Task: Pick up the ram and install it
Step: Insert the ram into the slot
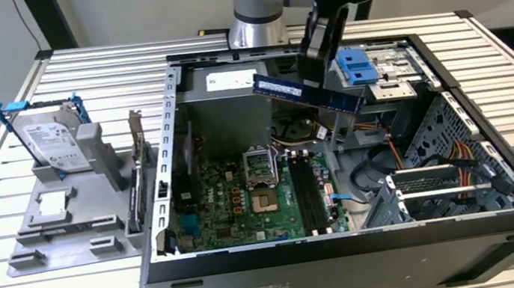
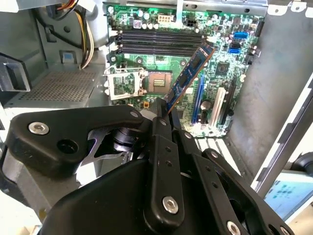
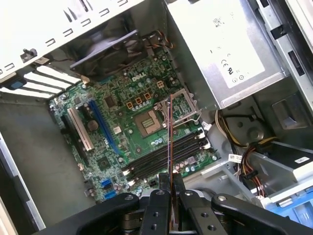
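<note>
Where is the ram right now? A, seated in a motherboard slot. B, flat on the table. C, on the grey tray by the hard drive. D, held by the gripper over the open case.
D: the gripper clamps the ram in the air above the open computer case.

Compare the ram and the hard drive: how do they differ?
The ram is a thin dark stick; the hard drive is a thicker silver block. The gripper holds the ram tilted above the computer case; the hard drive stands on edge in a grey holder beside the case.
</note>
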